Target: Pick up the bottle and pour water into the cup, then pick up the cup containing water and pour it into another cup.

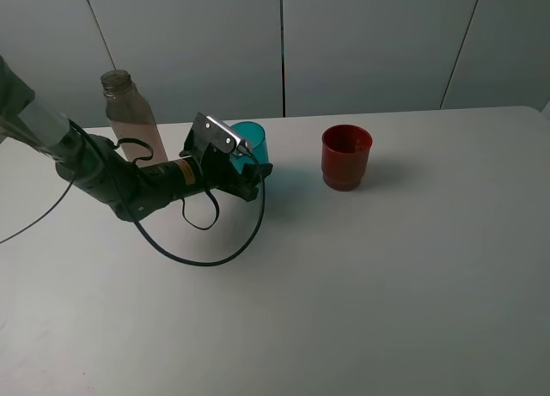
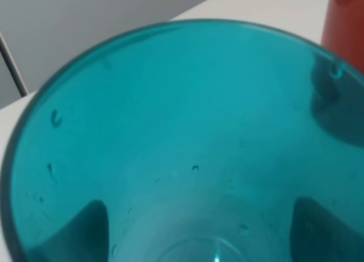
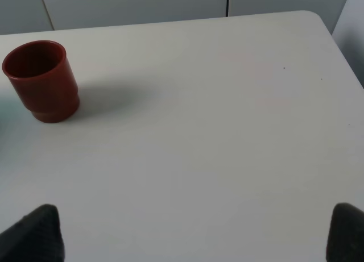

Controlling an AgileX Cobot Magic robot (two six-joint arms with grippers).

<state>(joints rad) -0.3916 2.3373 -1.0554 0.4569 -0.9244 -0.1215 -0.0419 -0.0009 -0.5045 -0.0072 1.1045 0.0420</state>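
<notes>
On a white counter, the left end effector is closed around a translucent teal tumbler, fingers showing through its walls. At three o'clock of it stands an opaque red cup, contents not visible. At nine o'clock, farther back, stands a tall capless clear bottle. The right end effector is spread wide, holding nothing.

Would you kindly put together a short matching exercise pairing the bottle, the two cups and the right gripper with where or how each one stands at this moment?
Things:
1. bottle
2. teal cup
3. red cup
4. right gripper

States:
A. standing alone, right of the teal one
B. open over bare table
C. at the back left, behind the left arm
D. between the left gripper's fingers

Pairs: 1-C, 2-D, 3-A, 4-B
</notes>
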